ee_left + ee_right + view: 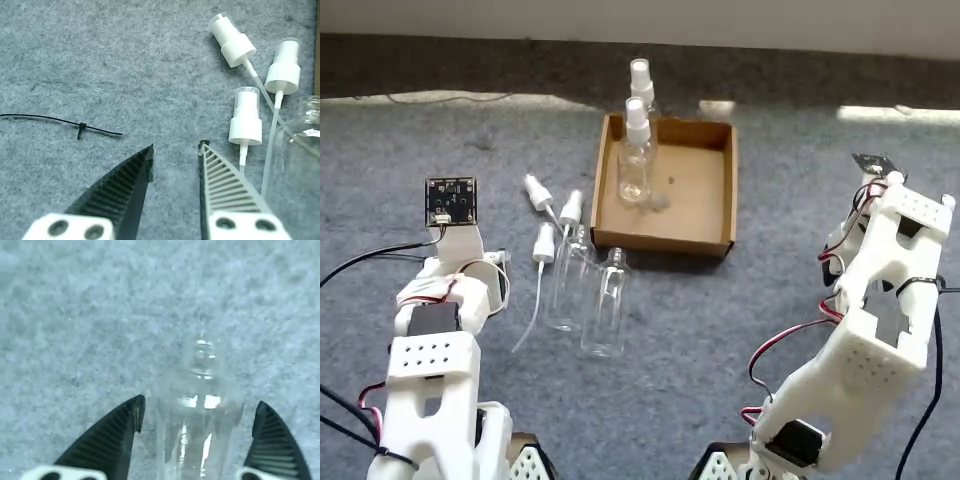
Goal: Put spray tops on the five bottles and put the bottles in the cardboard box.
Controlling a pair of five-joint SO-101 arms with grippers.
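Observation:
The cardboard box [710, 190] lies at the middle back with one topped bottle [635, 160] standing inside. Another topped bottle [640, 82] stands just behind it in the box. Two clear bottles without tops [565, 285] [605, 300] lie in front of the box's near left corner. Three loose spray tops [232, 40] [284, 67] [246, 117] lie beside them. My left gripper [176, 148] is open over bare carpet, just short of the nearest spray top. My right gripper [197, 415] is open, with a topless clear bottle [200, 405] between its fingers and a gap on each side.
A black cable tie [65, 122] lies on the grey carpet [740, 320] beyond my left gripper. The right arm [870, 300] stands to the right of the box, the left arm [440, 330] at the lower left. A darker strip runs along the back edge.

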